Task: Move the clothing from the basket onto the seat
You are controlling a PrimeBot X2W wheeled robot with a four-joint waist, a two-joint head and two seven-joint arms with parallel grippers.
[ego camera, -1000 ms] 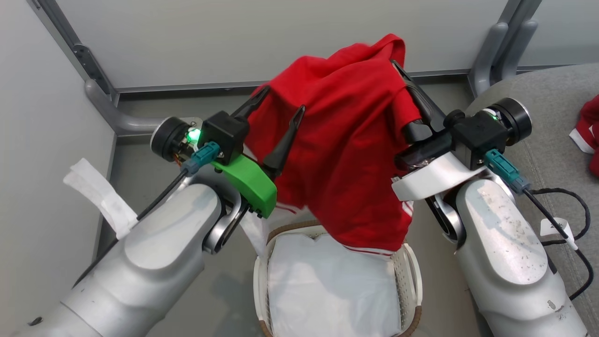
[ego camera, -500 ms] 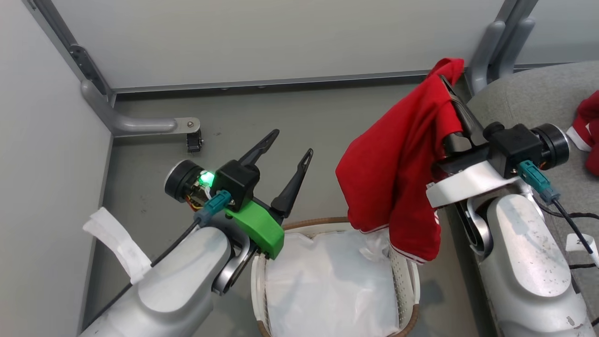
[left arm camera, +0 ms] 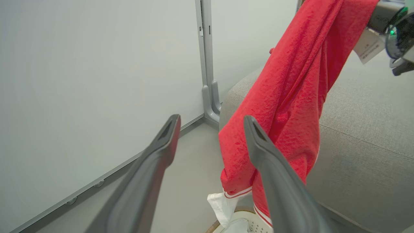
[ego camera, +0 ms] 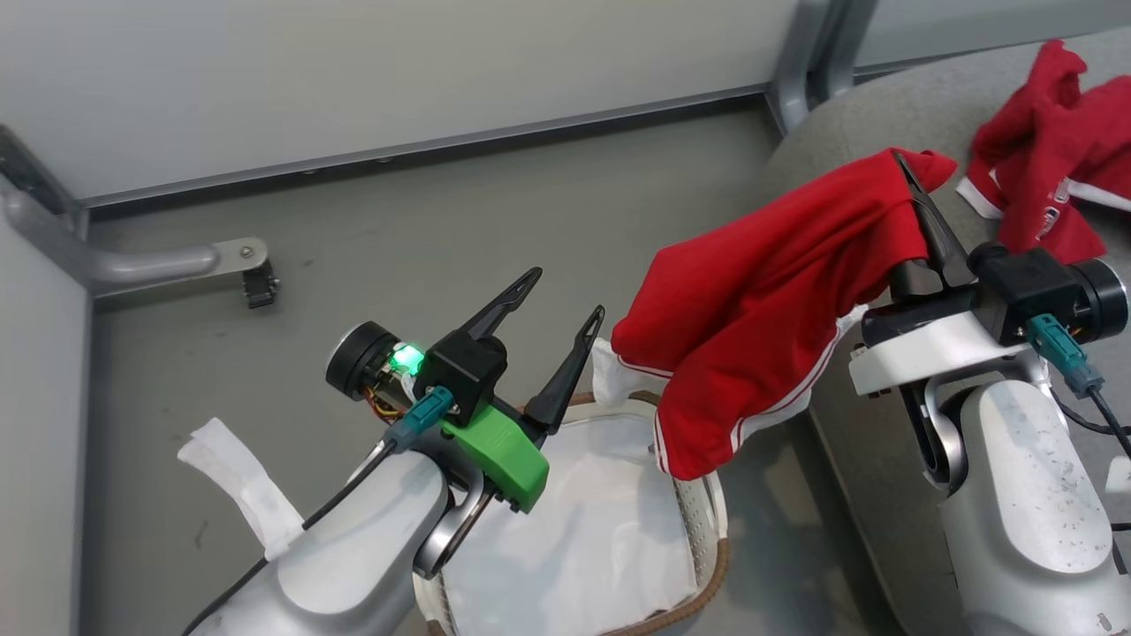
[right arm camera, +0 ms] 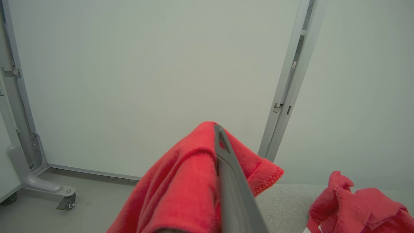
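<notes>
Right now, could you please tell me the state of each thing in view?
Red white-striped fabric garment: lifted, hanging from right gripper.
Second red garment: lying crumpled on grey upholstered seat.
Oval off-white perforated plastic basket: upright, white liner inside.
Left gripper: open, empty.
Right gripper: shut on the striped garment.

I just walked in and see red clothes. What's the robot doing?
The robot's right gripper is shut on a red garment, holding it up between the basket and the grey seat, where the clothes go. The left gripper is open and empty above the basket. A second red piece lies on the seat.
</notes>
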